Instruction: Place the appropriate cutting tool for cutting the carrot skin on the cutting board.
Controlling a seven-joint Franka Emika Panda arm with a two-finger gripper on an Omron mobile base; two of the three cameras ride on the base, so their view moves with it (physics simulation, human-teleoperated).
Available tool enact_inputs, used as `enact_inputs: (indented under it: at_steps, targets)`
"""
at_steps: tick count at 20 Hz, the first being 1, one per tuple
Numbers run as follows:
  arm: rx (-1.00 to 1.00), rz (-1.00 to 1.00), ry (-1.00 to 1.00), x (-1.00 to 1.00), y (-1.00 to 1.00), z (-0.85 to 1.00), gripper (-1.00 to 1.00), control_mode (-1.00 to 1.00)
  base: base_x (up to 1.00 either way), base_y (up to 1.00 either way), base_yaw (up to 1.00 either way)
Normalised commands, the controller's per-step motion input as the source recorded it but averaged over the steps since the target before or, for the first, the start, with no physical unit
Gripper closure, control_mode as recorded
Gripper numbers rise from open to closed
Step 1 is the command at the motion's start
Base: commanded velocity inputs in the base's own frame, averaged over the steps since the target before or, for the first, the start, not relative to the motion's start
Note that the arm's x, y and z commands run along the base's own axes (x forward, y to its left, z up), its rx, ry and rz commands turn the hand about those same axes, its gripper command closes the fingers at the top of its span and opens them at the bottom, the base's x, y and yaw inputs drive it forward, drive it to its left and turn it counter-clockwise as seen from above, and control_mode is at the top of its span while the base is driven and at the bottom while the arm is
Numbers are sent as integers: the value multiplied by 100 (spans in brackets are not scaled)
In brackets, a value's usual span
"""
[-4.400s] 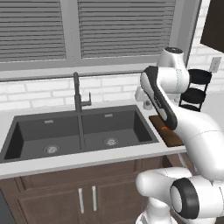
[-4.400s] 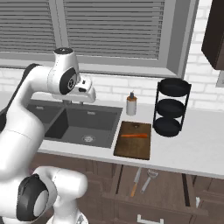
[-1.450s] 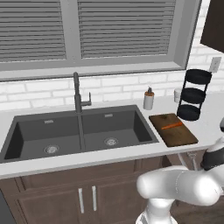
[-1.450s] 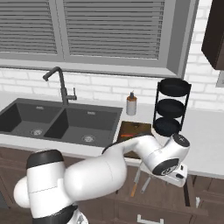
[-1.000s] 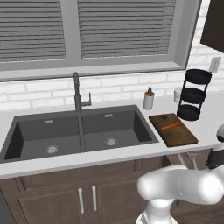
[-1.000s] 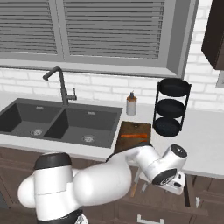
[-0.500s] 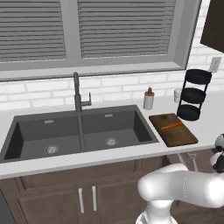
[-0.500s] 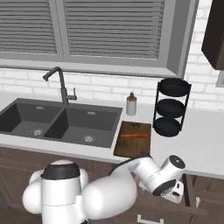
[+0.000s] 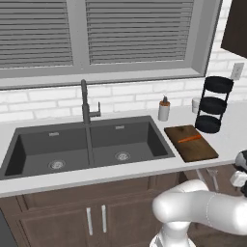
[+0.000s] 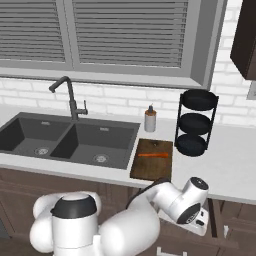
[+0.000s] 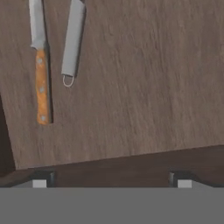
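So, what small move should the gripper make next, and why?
Probably shift the open gripper toward the upper left of the hand view, until the pale grey tool sits between its fingertips. That tool lies far off centre, beside but apart from the orange-handled knife, and the fingers hold nothing.

Dark double sink (image 9: 91, 144) with faucet (image 9: 87, 102), soap bottle (image 9: 164, 110) beside black three-tier rack (image 9: 212, 104), orange-handled knife (image 11: 40, 65) on wood.
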Motion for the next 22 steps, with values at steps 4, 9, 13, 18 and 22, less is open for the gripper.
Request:
enact_inputs:
  at_steps: [4, 9, 13, 18, 22]
  targets:
    - [0, 3, 16, -59, 0, -26, -100, -100, 0, 0, 0]
    - [1, 4, 12, -80, 0, -34, -100, -100, 0, 0, 0]
    - [4, 2, 11, -92, -1, -34, -100, -100, 0, 0, 0]
    - [3, 0, 12, -85, 0, -27, -100, -100, 0, 0, 0]
    - [3, 0, 4, -1, 1, 7, -100, -100, 0, 0, 0]
